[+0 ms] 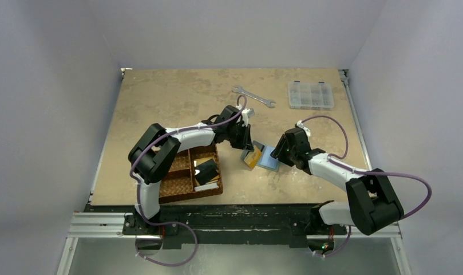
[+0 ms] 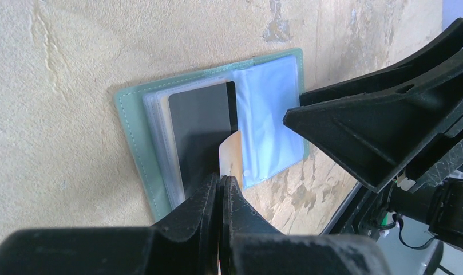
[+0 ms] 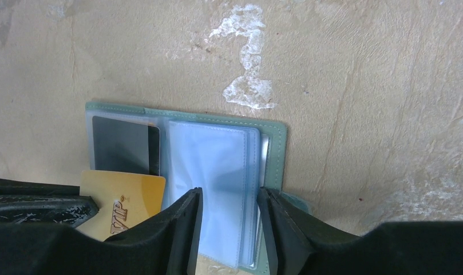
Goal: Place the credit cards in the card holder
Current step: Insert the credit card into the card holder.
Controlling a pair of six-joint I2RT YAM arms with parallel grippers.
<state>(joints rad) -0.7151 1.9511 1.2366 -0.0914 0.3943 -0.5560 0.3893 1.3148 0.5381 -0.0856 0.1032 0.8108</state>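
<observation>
Top cam: fixed high above and behind the arm bases, looking down over the whole tan mottled bench (image 1: 160, 97). Each wrist cam looks along its own fingers, close and steeply down at the bench: left past the black left hand (image 2: 221, 182), right past the black right hand (image 3: 229, 195). All three share the open grey-green card holder with clear pockets (image 2: 129, 129) and the orange-yellow plastic card (image 3: 129, 195); left wrist also catches the right hand.

Tight spot: my left claw (image 2: 222, 189), pinching the orange card (image 2: 231, 154), has the right claw (image 3: 229, 197) crowding just to its right over the open card holder (image 2: 137, 114). Left of it, under the arm, stands the basket (image 1: 177, 186).
</observation>
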